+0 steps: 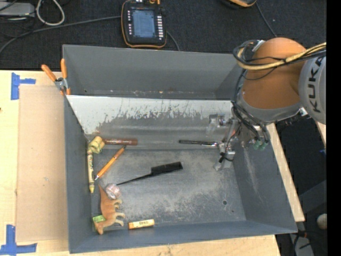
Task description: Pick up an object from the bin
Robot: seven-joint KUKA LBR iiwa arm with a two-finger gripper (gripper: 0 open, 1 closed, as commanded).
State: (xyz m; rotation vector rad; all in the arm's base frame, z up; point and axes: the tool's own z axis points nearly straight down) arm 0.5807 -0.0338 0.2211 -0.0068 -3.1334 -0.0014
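Gripper (225, 160) low at 3 o'clock in bin (160, 79), open-or-closed unclear, nothing seen held; black comb (154, 173) near centre unpicked.

Robotics lab: teach pendant (144, 23), cables (49, 7), bin (149, 73)
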